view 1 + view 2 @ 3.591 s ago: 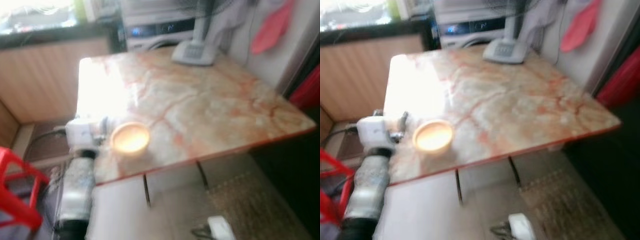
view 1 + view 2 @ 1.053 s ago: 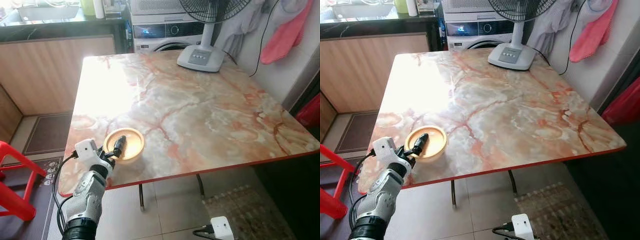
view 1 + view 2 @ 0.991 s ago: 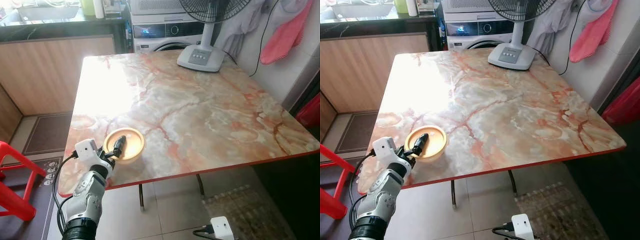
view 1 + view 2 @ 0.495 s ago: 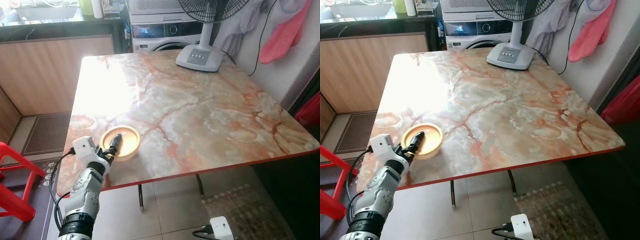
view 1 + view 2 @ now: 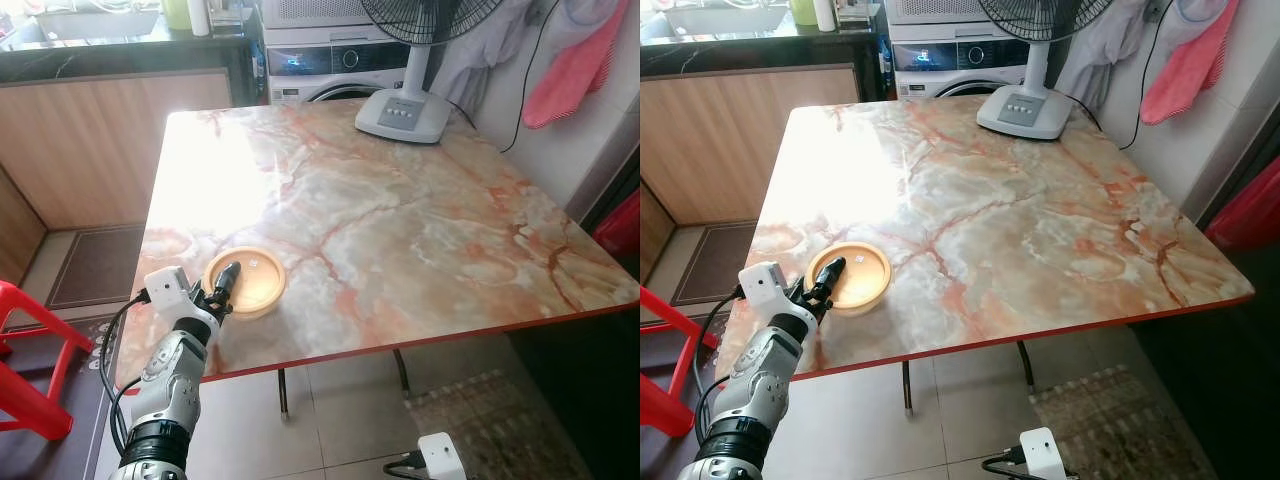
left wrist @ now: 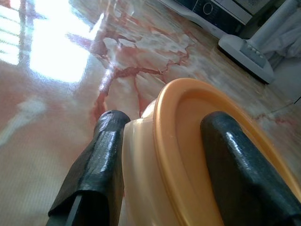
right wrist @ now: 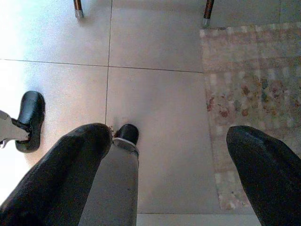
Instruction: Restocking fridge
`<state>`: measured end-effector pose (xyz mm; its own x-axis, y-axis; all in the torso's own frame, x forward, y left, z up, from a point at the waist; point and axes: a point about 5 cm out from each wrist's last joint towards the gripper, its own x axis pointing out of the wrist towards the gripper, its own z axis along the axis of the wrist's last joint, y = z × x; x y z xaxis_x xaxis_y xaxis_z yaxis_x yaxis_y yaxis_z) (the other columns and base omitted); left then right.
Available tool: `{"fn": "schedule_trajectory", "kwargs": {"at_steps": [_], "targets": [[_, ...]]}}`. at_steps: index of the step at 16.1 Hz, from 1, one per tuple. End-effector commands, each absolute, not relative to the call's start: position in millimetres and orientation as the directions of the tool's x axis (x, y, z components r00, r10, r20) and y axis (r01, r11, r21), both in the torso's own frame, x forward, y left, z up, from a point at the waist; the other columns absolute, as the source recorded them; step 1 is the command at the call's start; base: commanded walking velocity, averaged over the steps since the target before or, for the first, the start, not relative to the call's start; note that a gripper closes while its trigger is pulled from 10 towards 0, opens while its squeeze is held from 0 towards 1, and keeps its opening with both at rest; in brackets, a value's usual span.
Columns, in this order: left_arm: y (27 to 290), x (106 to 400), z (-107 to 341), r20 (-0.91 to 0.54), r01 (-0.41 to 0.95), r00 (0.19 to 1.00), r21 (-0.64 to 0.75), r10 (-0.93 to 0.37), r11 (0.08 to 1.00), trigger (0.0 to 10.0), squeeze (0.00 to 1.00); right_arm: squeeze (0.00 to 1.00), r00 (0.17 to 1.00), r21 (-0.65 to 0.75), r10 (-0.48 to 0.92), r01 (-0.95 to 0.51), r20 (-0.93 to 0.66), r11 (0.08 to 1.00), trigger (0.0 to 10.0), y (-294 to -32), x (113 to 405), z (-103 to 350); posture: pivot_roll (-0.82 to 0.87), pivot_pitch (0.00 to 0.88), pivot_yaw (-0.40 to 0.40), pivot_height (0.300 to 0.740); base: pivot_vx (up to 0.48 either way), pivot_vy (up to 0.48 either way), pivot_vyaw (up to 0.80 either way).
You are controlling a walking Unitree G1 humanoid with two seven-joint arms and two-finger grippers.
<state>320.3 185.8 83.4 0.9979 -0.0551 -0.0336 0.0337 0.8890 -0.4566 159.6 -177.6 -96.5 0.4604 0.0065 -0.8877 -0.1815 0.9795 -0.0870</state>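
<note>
Since half a second ago, the orange-lidded tub (image 5: pixel 245 282) is being seen in nearly the same spot on the marble table (image 5: pixel 400 230), and the left gripper (image 5: pixel 226 284) has stayed clamped on its near side. In the left wrist view, the tub is being pinched between the two black fingers (image 6: pixel 101 160), one outside the wall and one on top of the lid. The tub is being kept at the near left part of the table, close to its front edge. A standing fan (image 5: pixel 405 105) is being seen at the far edge, well apart from the tub. The right gripper (image 7: pixel 169 179) is being held over the tiled floor (image 7: pixel 155 94), its fingers spread and grasping nothing, beside a patterned rug (image 7: pixel 249 84).
</note>
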Motion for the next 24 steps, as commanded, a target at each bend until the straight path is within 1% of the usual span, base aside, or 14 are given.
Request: {"fn": "schedule_trajectory", "kwargs": {"at_steps": [1, 2, 3, 6, 10, 11, 13, 14, 17, 20, 21, 22, 23, 24], "targets": [[188, 315, 70, -0.103, -0.007, 0.994, -0.431, -0.042, 0.903, 10.0, 0.0, 0.0, 0.464, -0.092, 0.008, -0.193, -0.886, 0.977, 10.0, -178, 161, -96, 0.05, 0.0, -0.022, 0.74, 0.0, 0.0, 0.0], [191, 315, 71, -0.103, -0.023, 0.994, -0.433, -0.024, 0.901, 10.0, 0.0, 0.0, 0.464, -0.092, 0.008, -0.193, -0.886, 0.977, 10.0, -178, 161, -96, 0.05, 0.0, -0.023, 0.74, 0.0, 0.0, 0.0], [199, 314, 71, -0.102, -0.065, 0.995, -0.455, 0.021, 0.888, 10.0, 1.0, 0.0, 0.464, -0.092, 0.008, -0.194, -0.886, 0.977, 10.0, -178, 161, -96, 0.05, 0.0, -0.023, 0.74, 0.0, 0.0, 0.0], [209, 312, 74, -0.09, -0.105, 0.994, -0.492, 0.07, 0.864, 10.0, 1.0, 0.0, 0.465, -0.095, 0.006, -0.193, -0.885, 0.976, 10.0, -179, 162, -95, 0.05, 0.0, -0.026, 0.74, 0.0, 0.0, 0.0], [221, 310, 81, -0.061, -0.128, 0.992, -0.479, 0.112, 0.869, 10.0, 1.0, 0.0, 0.468, -0.097, 0.005, -0.192, -0.883, 0.977, 10.0, -180, 163, -95, 0.05, 0.0, -0.03, 0.74, 0.0, 0.0, 0.0], [217, 310, 88, -0.02, -0.097, 0.995, -0.474, 0.099, 0.875, 10.0, 1.0, 0.0, 0.47, -0.098, 0.005, -0.194, -0.882, 0.976, 10.0, -180, 163, -95, 0.06, 0.0, -0.034, 0.74, 0.0, 0.0, 0.0], [206, 309, 82, -0.043, -0.059, 0.998, -0.517, 0.043, 0.854, 10.0, 1.0, 0.0, 0.471, -0.098, 0.005, -0.194, -0.882, 0.976, 10.0, -180, 164, -94, 0.06, 0.0, -0.034, 0.74, 0.0, 0.0, 0.0], [195, 308, 76, -0.056, -0.007, 0.998, -0.547, -0.029, 0.837, 10.0, 0.0, 0.0, 0.473, -0.098, 0.006, -0.195, -0.881, 0.976, 10.0, -180, 164, -94, 0.05, 0.0, -0.033, 0.74, 0.0, 0.0, 0.0], [181, 312, 76, -0.044, 0.058, 0.994, -0.591, -0.103, 0.804, 10.0, 0.0, 0.0, 0.477, -0.101, 0.001, -0.187, -0.879, 0.977, 10.0, -182, 165, -94, 0.05, 0.0, -0.031, 0.74, 0.0, 0.0, 0.0], [179, 317, 78, -0.044, 0.077, 0.991, -0.581, -0.126, 0.81, 10.0, 0.0, 0.0, 0.481, -0.102, -0.002, -0.182, -0.877, 0.978, 10.0, -183, 166, -93, 0.05, 0.0, -0.03, 0.74, 0.0, 0.0, 0.0], [180, 318, 78, -0.049, 0.071, 0.991, -0.576, -0.121, 0.814, 8.1, 0.0, 0.0, 0.482, -0.102, -0.001, -0.182, -0.876, 0.978, 10.0, -182, 167, -93, 0.05, 0.0, -0.029, 0.74, 0.0, 0.0, 0.0], [180, 319, 78, -0.051, 0.063, 0.992, -0.574, -0.112, 0.816, 2.1, 0.0, 0.0, 0.483, -0.102, -0.001, -0.182, -0.876, 0.978, 10.0, -182, 167, -93, 0.05, 0.0, -0.029, 0.74, 0.0, 0.0, 0.0], [181, 319, 77, -0.052, 0.057, 0.993, -0.572, -0.106, 0.819, 0.0, 0.0, 0.0, 0.484, -0.101, 0.0, -0.182, -0.875, 0.978, 10.0, -182, 167, -93, 0.05, 0.0, -0.029, 0.74, 0.0, 0.0, 0.0], [181, 319, 77, -0.052, 0.056, 0.993, -0.571, -0.104, 0.819, 0.0, 0.0, 0.0, 0.484, -0.101, 0.0, -0.183, -0.875, 0.978, 10.0, -181, 167, -93, 0.05, 0.0, -0.03, 0.74, 0.0, 0.0, 0.0]]}}
